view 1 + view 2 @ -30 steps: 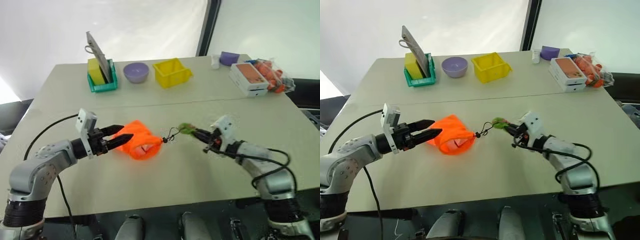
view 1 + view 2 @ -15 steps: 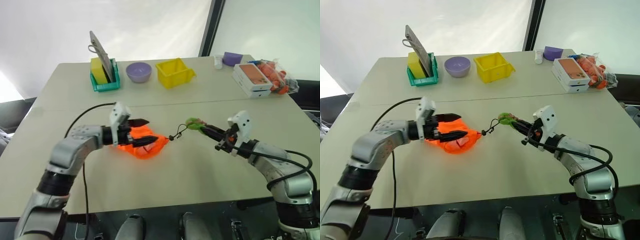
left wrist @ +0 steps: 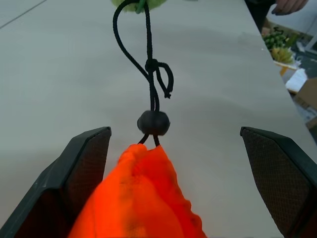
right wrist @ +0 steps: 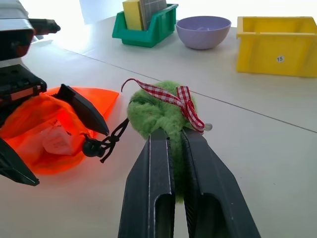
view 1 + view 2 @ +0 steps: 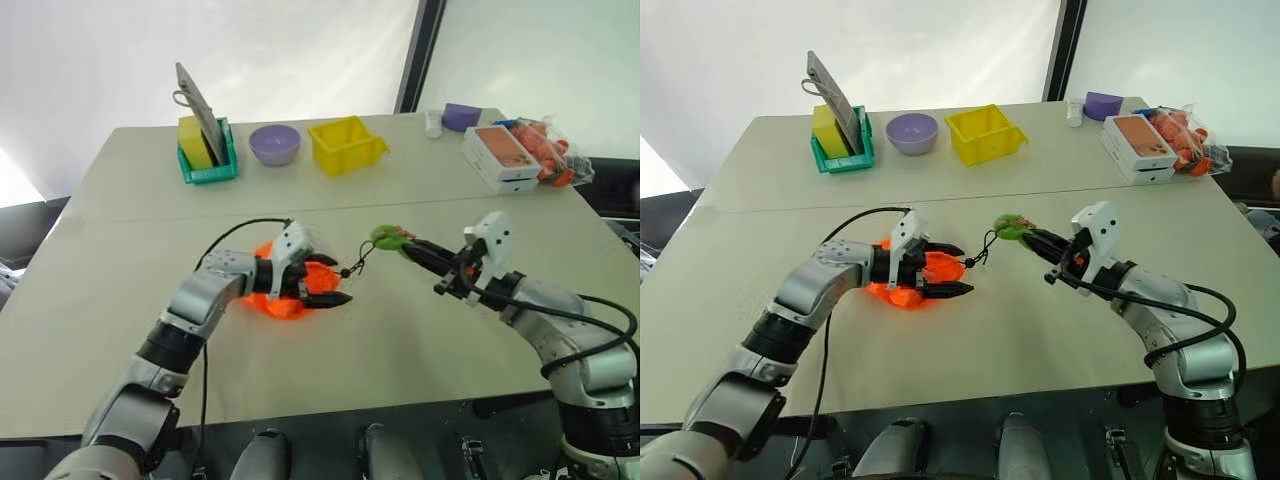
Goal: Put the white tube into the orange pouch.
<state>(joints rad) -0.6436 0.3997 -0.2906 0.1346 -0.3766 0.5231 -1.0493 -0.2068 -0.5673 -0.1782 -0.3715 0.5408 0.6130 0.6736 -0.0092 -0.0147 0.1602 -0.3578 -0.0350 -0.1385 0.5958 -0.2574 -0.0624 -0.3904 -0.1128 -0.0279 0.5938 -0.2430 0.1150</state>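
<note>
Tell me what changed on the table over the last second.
The left gripper swung in from the pouch's left side and now straddles the orange pouch near its cord end, jaws wide open, gripping nothing. The pouch looks more bunched. The right gripper stayed shut on the green tag, cord still running to the pouch. The items at the table's far edge are unchanged.

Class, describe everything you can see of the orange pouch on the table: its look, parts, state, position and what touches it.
The orange pouch is a bright neon-orange bag of soft, crumpled fabric lying on the table. Its neck is gathered at a round black cord stopper, from which a knotted black cord runs to a fuzzy green tag with a red checked ribbon. The right gripper is shut on that tag. The open left gripper straddles the pouch's neck, one finger on each side. A pale shape shows through the fabric.
</note>
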